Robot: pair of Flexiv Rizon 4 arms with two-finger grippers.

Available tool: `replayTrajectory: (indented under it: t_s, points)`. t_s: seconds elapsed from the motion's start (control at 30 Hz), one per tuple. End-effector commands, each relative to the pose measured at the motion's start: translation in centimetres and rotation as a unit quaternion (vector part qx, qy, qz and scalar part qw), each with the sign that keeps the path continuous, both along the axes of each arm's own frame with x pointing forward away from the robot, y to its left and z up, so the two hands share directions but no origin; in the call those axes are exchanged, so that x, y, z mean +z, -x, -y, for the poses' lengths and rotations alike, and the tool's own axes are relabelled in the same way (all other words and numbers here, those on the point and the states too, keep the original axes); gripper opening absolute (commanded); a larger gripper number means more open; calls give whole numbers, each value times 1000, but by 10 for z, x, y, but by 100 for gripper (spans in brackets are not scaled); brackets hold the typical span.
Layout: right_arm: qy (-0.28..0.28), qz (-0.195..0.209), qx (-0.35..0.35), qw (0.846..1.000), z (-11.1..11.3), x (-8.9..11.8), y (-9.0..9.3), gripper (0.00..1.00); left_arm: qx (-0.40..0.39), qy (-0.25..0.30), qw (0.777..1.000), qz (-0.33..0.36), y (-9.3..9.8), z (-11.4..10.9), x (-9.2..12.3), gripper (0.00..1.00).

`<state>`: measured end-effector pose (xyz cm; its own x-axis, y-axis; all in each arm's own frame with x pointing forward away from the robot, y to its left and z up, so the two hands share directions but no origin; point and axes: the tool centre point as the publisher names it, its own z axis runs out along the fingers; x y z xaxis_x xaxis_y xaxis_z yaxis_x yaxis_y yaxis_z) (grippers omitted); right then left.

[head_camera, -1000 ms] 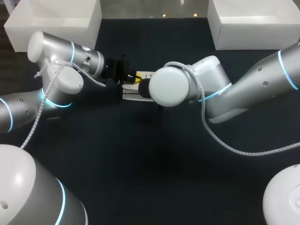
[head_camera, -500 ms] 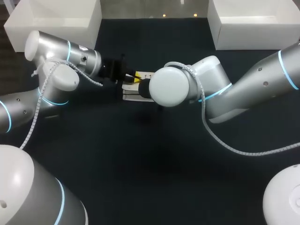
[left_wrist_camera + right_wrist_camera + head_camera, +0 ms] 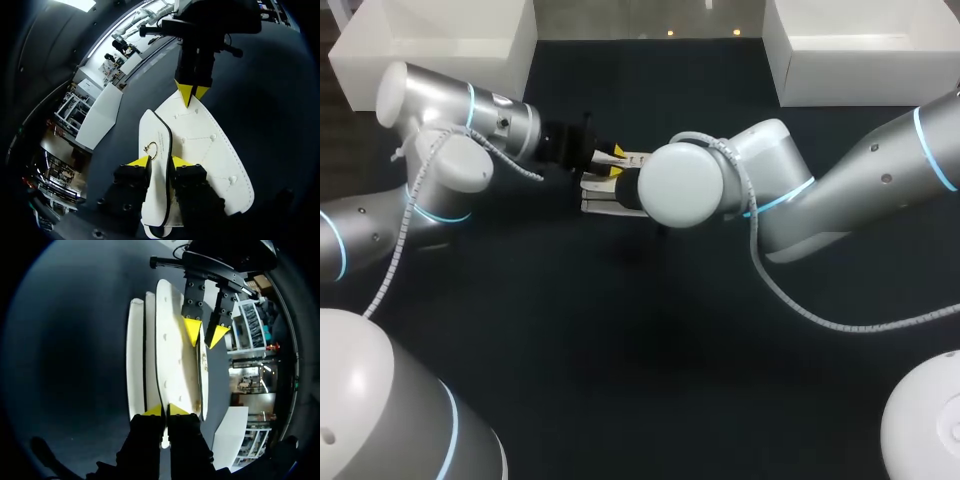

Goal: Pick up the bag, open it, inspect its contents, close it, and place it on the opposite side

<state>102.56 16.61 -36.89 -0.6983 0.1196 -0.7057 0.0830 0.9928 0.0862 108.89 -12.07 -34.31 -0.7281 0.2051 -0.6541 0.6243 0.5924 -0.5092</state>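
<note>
White flat stitched bag point(image 3: 603, 204) was held off the dark counter point(image 3: 620, 380), near the far middle, strung between the 2 arms. Its long axis ran straight from one set of fingers to the other, so each wrist view looked down the bag's length at the opposite gripper. Left gripper point(image 3: 160, 161): yellow tips a little apart, pinching the black-edged flap point(image 3: 153, 127) from 2 sides, just behind the small gold ring point(image 3: 150, 148). Right gripper point(image 3: 165, 411): tips pressed almost together, clamped on a thin edge at the bag's other end; in the head view it was hidden behind that arm's own wrist. The studded body panel point(image 3: 210, 145) lay beside the flap, on the outer side of the left fingers and not gripped by them. In the right wrist view the layers showed edge-on, fanned slightly. Judgement: this was the opening step. The coming move looked to turn on the left arm drawing the flap sideways, across the long axis, while the right arm anchored the body. Pulling along the axis would likely only tension the bag.
</note>
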Motion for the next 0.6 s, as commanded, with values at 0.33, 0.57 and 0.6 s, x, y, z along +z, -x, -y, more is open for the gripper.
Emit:
replayTrajectory:
  t_s: [0.33,0.57,0.6]
  points:
    - [0,1,0,1000,-1,-2,0,0,24,-13,1000,-11,-15,-5,-17,0]
    - [0,1,0,1000,-1,-2,0,0,-5,0,1000,-1,-6,-11,-11,0]
    - [0,1,0,1000,-1,-2,0,0,-9,2,1000,1,-6,-13,-10,0]
